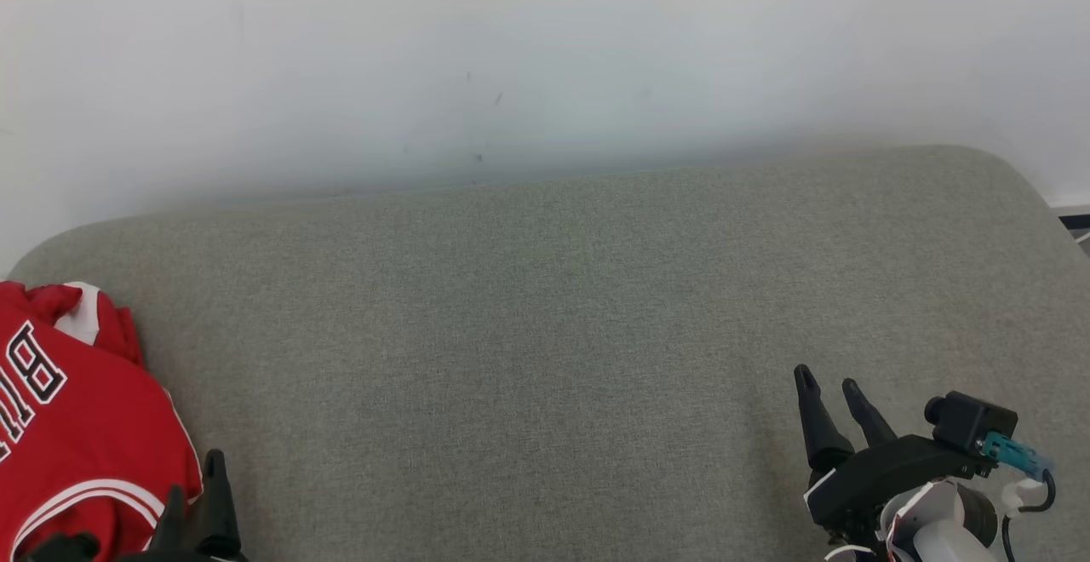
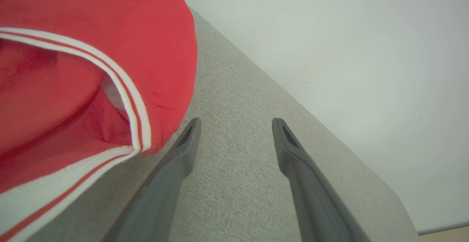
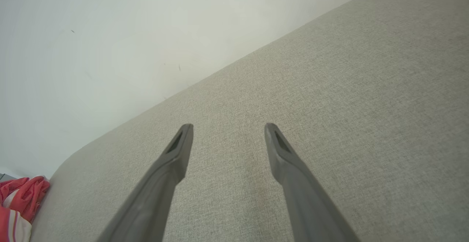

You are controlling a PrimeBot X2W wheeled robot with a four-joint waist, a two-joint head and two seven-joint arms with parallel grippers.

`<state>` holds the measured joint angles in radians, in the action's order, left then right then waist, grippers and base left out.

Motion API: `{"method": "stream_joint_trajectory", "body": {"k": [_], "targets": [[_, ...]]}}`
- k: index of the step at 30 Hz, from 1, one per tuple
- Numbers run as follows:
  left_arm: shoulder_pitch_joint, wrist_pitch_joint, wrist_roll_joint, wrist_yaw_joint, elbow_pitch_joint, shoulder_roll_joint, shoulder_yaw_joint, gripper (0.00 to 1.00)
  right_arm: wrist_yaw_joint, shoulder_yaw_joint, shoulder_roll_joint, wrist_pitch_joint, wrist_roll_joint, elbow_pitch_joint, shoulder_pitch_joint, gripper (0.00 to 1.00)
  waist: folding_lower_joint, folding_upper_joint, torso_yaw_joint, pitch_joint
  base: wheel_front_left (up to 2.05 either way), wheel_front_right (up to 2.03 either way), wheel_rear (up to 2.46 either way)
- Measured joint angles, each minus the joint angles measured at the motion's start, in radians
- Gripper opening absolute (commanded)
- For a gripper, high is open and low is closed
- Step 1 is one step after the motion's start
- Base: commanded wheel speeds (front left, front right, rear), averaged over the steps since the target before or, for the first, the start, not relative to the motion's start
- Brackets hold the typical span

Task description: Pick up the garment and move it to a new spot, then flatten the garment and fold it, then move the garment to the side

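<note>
Both my left fingers (image 2: 236, 121) and right fingers (image 3: 228, 126) are spread, empty, over a grey cushion (image 1: 545, 332). A crumpled red jersey (image 1: 85, 434) lies at its left end, beside my left fingers.

Grey-green fabric pad (image 1: 545, 306) before me, woven texture, rounded far corners. Plain white wall (image 1: 545, 51) directly behind pad, w/ few small dark scuffs approx. mid-wall. Sliver of tan floor (image 2: 447, 234) past pad's corner. Light soft, even.
</note>
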<state>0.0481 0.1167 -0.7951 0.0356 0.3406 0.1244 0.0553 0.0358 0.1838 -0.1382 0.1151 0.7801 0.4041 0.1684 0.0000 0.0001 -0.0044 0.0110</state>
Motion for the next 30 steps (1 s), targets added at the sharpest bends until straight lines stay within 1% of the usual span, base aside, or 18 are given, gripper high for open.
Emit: {"method": "stream_joint_trajectory", "body": {"k": [12, 18, 24, 30], "targets": [[0.0, 0.043, 0.171, 0.027, -0.004, 0.013, 0.013, 1.0, 0.028, 0.046, -0.021, 0.044, -0.189, 0.009, 0.023, 1.0, -0.0001, 0.0, 0.002, 0.015, 0.0, 0.0, 0.0], [-0.001, 0.062, 0.248, 0.044, -0.014, 0.02, 0.017, 1.0, 0.044, 0.069, -0.029, 0.065, -0.269, -0.009, 0.032, 1.0, 0.0, 0.0, 0.006, 0.022, 0.0, 0.0, 0.0], [-0.003, 0.08, 0.311, 0.054, -0.028, 0.024, 0.016, 1.0, 0.054, 0.081, -0.035, 0.085, -0.337, -0.037, 0.041, 1.0, 0.0, 0.0, 0.008, 0.027, 0.0, 0.0, 0.0], [-0.006, 0.106, 0.403, 0.071, -0.046, 0.029, 0.016, 1.0, 0.071, 0.097, -0.041, 0.107, -0.424, -0.052, 0.045, 1.0, 0.0, 0.0, 0.01, 0.031, 0.0, 0.0, 0.0]]}}
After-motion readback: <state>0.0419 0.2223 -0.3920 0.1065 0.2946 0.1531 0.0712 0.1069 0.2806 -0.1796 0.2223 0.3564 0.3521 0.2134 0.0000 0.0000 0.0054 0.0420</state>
